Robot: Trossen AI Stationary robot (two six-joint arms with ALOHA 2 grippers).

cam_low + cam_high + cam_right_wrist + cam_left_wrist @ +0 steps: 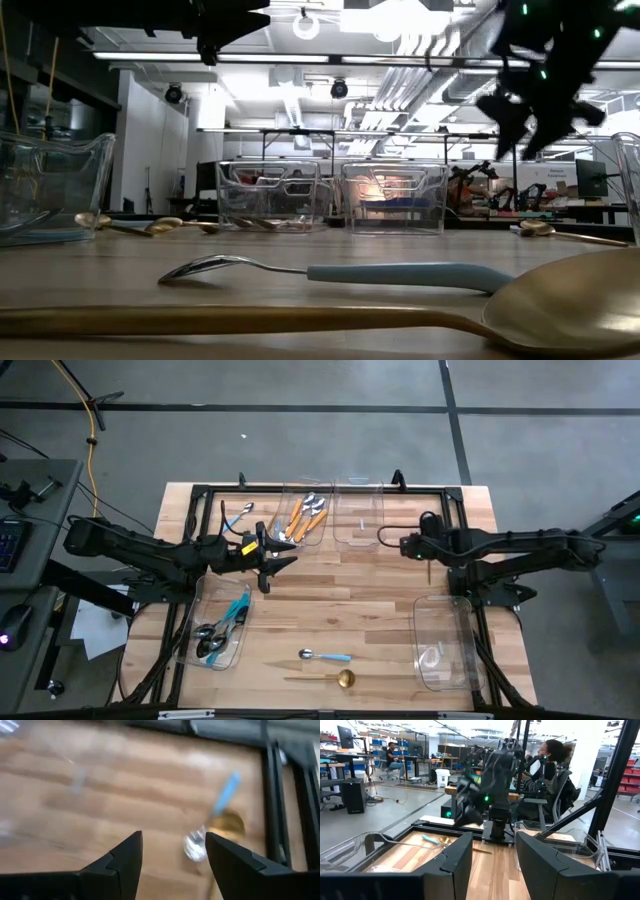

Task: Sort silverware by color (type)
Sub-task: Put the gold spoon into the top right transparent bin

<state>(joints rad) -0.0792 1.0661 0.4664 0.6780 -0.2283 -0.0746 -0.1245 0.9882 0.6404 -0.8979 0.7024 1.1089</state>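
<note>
Left claw [285, 563] hangs over the table's middle-left, above bare wood, btwn the orange-spoon bin and the lower-left bin. Fingers [451, 865] are spread apart w/ nothing btwn them, seen in left wrist view.

Right claw [408, 545] is up over the table's right half, just right of the empty back bin [357, 512]. Its fingers [125, 857] are also parted and carry nothing; right wrist view is smeared, but it looks down on a blue-handled spoon [220, 815] and what's prob. a gold spoon bowl beside it.

Where the silverware sits:
- Back bin, left of centre [300, 495]: orange-handled spoons [305, 520] w/ silver heads, leaning inside it.
- Just left of that bin, on the wood: one light-blue-handled spoon [238, 515], outside any bin.
- Lower-left bin [190, 630]: dark-headed spoons w/ blue handles [222, 630], piled together.
- Front centre, loose on the table: a silver spoon w/ light-blue handle [325, 656], and just below it a gold spoon [335, 678] lying flat w/ long handle running left. In the low view these two fill the foreground, the blue one [400, 273] behind the gold one [560, 300], near each other but not touching as far as I can tell.
- Lower-right bin [440, 605]: something pale inside, too faint to name.

Low view also shows gold spoons [150, 225] lying on the wood further back at left, and another [550, 231] at far right.

A person [547, 762] sits in a chair beyond the table.
</note>
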